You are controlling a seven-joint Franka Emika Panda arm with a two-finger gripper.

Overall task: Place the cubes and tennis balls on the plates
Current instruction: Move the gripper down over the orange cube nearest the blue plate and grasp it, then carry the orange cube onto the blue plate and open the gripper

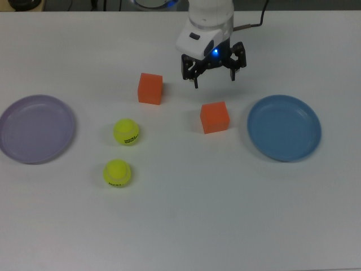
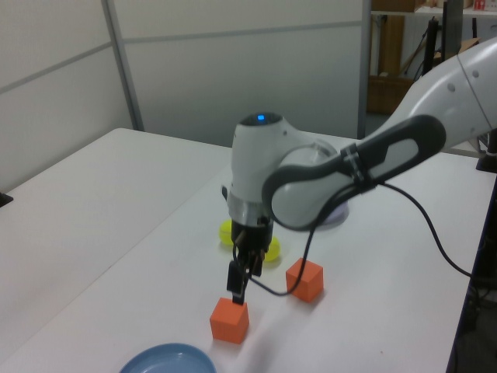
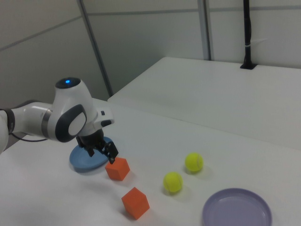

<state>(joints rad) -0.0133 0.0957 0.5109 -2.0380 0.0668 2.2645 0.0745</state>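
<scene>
Two orange cubes lie on the white table: one (image 1: 150, 88) in the middle, the other (image 1: 215, 117) close to the blue plate (image 1: 284, 127) at the top view's right. Two tennis balls (image 1: 127, 131) (image 1: 117, 173) rest near the lavender plate (image 1: 36, 128) at the top view's left. Both plates hold nothing. My gripper (image 1: 214, 81) hangs open and empty just above and behind the cube by the blue plate, fingers pointing down. In the left view the gripper (image 2: 237, 291) sits right over that cube (image 2: 230, 320); in the right view the gripper (image 3: 101, 153) is beside the same cube (image 3: 117, 168).
The arm's white body (image 2: 264, 175) hides most of the lavender plate and part of both tennis balls in the left view. Wall panels stand behind the table, and a cable trails from the arm toward the left view's right.
</scene>
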